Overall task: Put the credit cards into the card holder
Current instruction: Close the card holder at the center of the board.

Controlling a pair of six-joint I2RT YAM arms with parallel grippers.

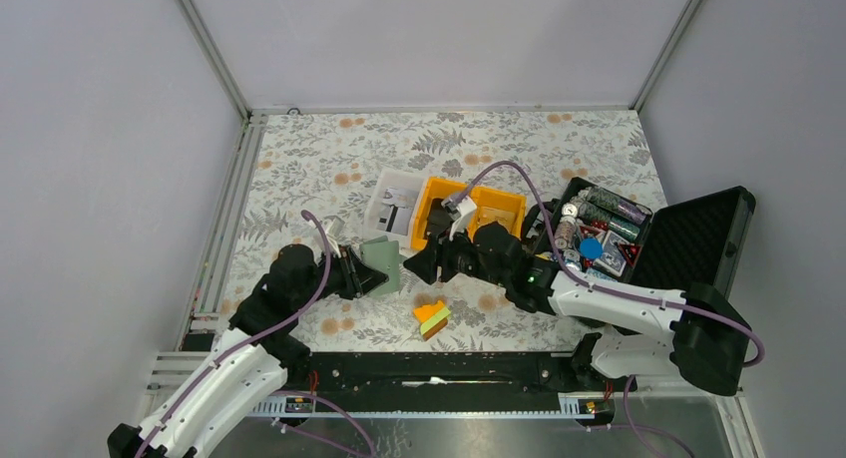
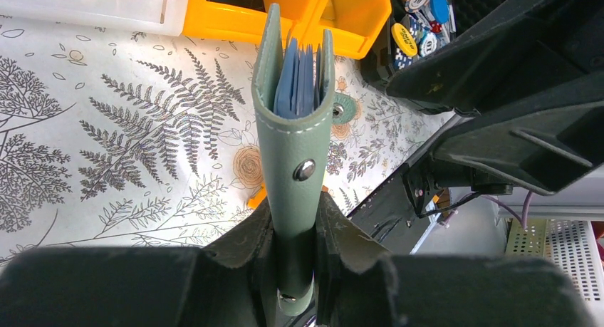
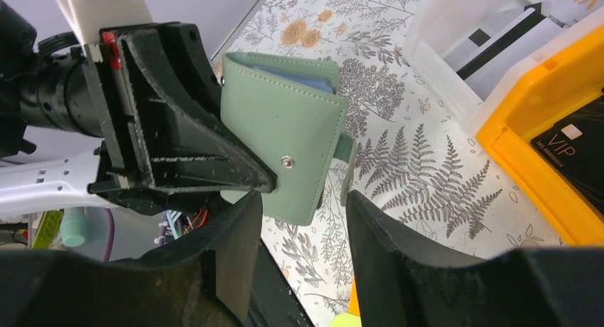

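L gripper [image 2: 294, 220] clamped on card holder [image 2: 292, 142] by one end, upright, off table [image 2: 107, 127]. R gripper [image 3: 303, 220] jaws apart, empty, just beside holder. Holder prob. light, soft, flexes: grip covers, not pockets. Black one of credit cards [image 3: 577, 145] in yellow bin [image 3: 527, 120]: thin, stiff, slick; pinch by edge.

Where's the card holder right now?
Top view, left of centre: the card holder is clamped in the left pincer, just below the white bin.
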